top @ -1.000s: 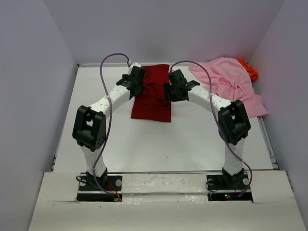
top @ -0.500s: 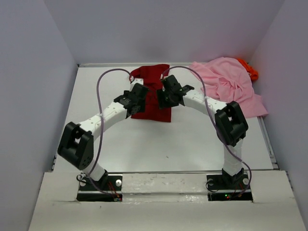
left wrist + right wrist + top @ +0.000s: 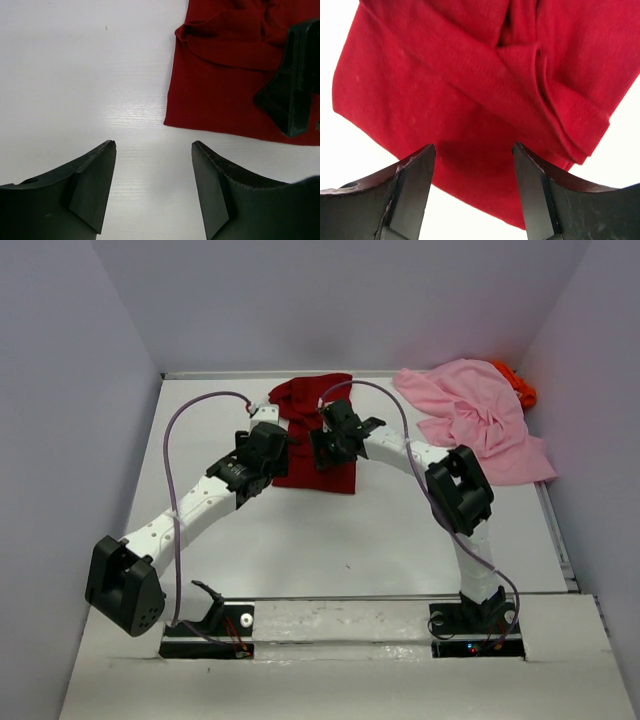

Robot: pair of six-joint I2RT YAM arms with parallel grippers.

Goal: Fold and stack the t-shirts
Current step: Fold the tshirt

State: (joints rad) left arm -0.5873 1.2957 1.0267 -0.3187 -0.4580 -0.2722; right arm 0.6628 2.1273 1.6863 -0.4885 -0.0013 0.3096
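The dark red t-shirt (image 3: 305, 405) lies at the back centre of the table, folded into a narrow strip with rumpled folds at its far end. My left gripper (image 3: 265, 465) hangs open over bare table just off the shirt's near left corner (image 3: 220, 95), holding nothing. My right gripper (image 3: 322, 450) is open a little above the red cloth (image 3: 470, 75) near its near edge, and one of its fingers (image 3: 295, 95) shows in the left wrist view. The light pink t-shirt (image 3: 478, 420) lies crumpled at the back right, and the orange t-shirt (image 3: 518, 386) peeks out behind it.
Grey walls enclose the white table (image 3: 350, 530) on the left, back and right. The left arm's elbow (image 3: 125, 585) hangs low past the near left edge. The arm bases (image 3: 340, 625) sit on the near rail.
Both grippers have moved toward the near end of the red shirt. The left arm has swung down and left, its gripper coming off the cloth. The shirt's far end looks more rumpled.
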